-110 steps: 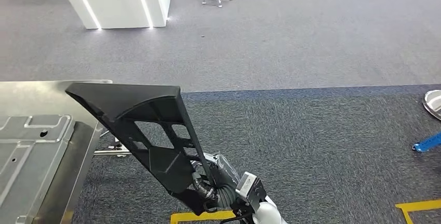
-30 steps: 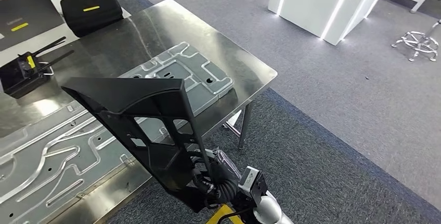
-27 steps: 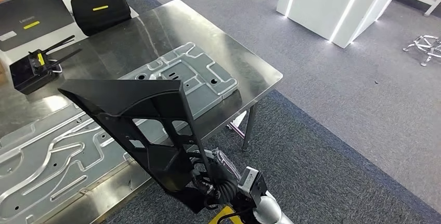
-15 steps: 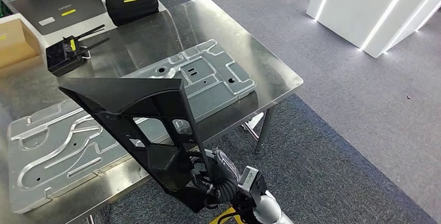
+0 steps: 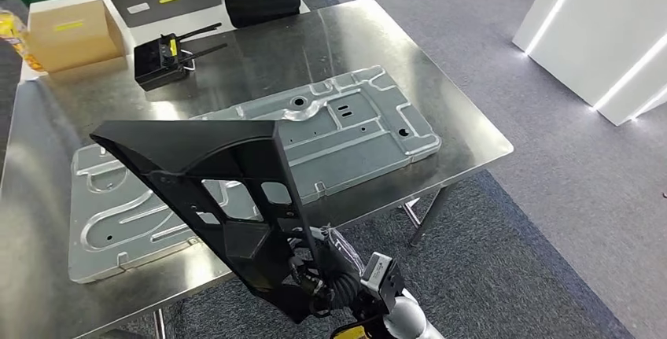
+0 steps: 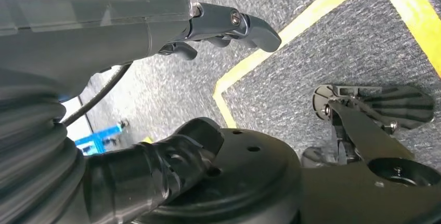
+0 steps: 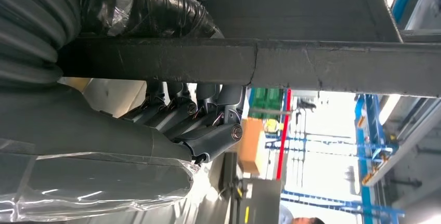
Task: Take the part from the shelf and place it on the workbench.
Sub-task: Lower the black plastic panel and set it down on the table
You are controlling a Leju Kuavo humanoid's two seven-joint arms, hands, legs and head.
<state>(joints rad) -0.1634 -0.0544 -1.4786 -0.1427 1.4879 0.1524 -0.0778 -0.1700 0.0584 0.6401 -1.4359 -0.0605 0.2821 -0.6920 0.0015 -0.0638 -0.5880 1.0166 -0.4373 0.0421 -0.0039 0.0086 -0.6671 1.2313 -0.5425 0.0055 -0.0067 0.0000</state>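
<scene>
One black ribbed part (image 5: 224, 197) is gripped at its lower end by the right hand (image 5: 318, 276), fingers (image 7: 182, 112) wrapped over its edge, and held up tilted above the near edge of the steel workbench (image 5: 464, 130). Left hand (image 6: 218, 24) holds nothing, fingers loosely curled over carpet. Stamped metal panel (image 5: 259, 162) lies on the bench.

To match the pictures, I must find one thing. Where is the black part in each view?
Head view: black part at lower centre, above the workbench edge.
Right wrist view: a dark bar held by the right robot hand.
Left wrist view: cannot tell.
Shared landmark: right robot hand.
</scene>
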